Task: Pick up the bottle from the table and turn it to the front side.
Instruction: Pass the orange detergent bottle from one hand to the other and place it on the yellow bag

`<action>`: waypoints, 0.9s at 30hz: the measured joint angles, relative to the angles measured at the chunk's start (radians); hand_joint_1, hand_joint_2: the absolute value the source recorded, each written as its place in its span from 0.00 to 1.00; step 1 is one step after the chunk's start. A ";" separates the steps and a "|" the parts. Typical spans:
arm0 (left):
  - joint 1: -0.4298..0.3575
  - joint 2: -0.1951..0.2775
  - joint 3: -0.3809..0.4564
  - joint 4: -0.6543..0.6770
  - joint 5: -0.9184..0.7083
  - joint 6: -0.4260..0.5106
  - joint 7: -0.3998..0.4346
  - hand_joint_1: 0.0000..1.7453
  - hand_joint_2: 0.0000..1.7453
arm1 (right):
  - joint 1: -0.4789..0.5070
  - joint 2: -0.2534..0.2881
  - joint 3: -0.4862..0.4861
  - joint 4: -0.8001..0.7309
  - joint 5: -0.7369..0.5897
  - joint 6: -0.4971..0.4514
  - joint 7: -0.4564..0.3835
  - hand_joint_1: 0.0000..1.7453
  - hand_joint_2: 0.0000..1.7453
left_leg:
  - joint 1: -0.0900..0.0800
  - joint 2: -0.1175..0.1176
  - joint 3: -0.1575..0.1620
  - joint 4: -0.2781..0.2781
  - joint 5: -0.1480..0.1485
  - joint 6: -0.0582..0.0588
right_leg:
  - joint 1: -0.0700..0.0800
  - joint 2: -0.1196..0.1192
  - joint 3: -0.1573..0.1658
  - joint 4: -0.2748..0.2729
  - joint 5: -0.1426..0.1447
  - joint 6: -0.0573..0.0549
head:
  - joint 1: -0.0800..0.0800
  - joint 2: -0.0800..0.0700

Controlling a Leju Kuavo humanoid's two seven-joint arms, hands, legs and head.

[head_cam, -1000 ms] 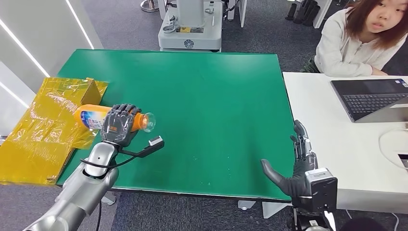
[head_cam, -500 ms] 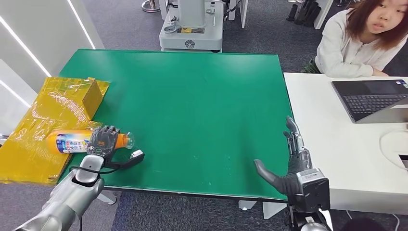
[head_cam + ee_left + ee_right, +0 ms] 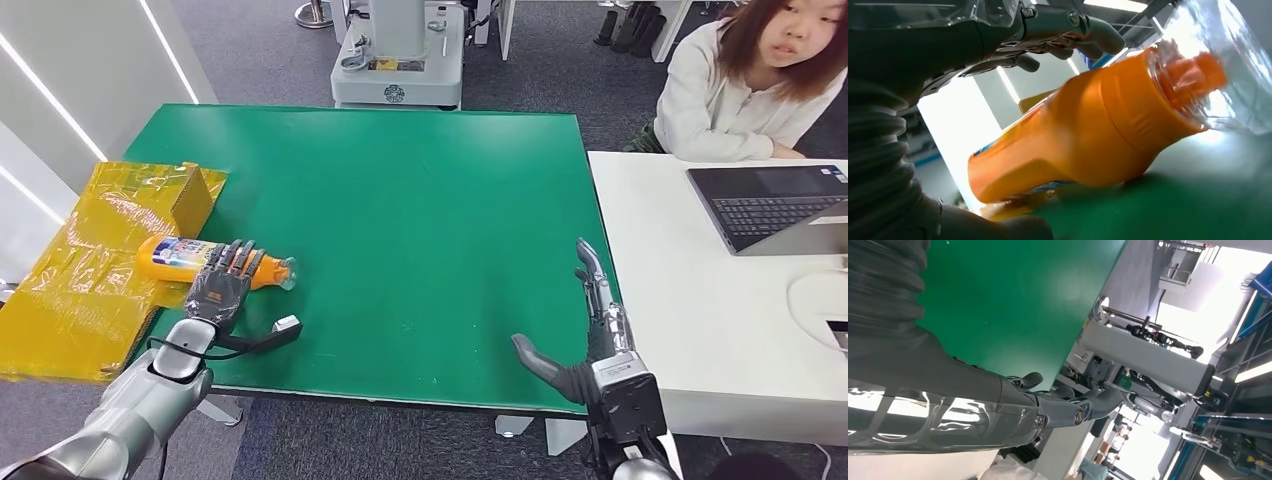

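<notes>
The step in hand looks like setting the bottle (image 3: 205, 259) down and letting it go: it lies on its side at the left of the head view, its base over the yellow sheet (image 3: 75, 290) and its neck reaching onto the green worktop (image 3: 420, 220), its cap end pointing to the right of the frame. The left hand (image 3: 225, 280) lies over its neck end, fingers stretched along the top; the left wrist view shows the fingers (image 3: 1068, 30) arched above the orange body with the thumb low beside it, so I judge it a loose hold rather than a firm one, and whether the bottle rests on the worktop I cannot tell. The next move, I think, calls for opening the left hand fully to release the bottle. The bottle is orange, waisted, with a blue and white label and a clear cap. The right hand (image 3: 585, 335), lower right, is spread and holds nothing
</notes>
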 joint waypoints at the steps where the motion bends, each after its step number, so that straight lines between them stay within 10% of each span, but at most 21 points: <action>1: 0.008 -0.007 0.016 -0.001 0.055 0.016 -0.034 0.00 1.00 | 0.002 0.000 0.000 0.000 0.000 -0.001 0.002 0.00 1.00 | 0.000 0.000 0.000 0.000 0.000 0.000 | 0.000 0.000 0.000 0.000 0.000 0.000 | 0.000 0.000; 7: 0.132 -0.108 0.180 -0.144 0.596 -0.033 -0.366 0.00 1.00 | 0.019 0.001 0.001 0.003 -0.051 -0.002 -0.004 0.00 1.00 | -0.001 0.000 -0.001 0.000 -0.001 0.001 | -0.001 0.001 -0.001 -0.002 -0.001 0.001 | 0.000 0.000; 13: 0.300 -0.204 0.245 -0.448 1.050 -0.098 -0.464 0.00 1.00 | 0.040 0.006 0.003 0.016 -0.118 -0.016 -0.037 0.00 1.00 | -0.001 0.001 -0.002 0.001 -0.003 0.004 | -0.001 0.002 -0.001 -0.003 -0.001 0.002 | 0.000 0.000; 27: 0.515 -0.251 0.079 -0.910 1.485 0.005 -0.646 0.00 1.00 | 0.108 0.020 0.044 0.042 -0.366 -0.139 -0.162 0.00 1.00 | 0.000 0.001 -0.003 0.000 -0.005 0.005 | 0.000 0.001 -0.002 -0.003 -0.002 0.002 | 0.000 0.000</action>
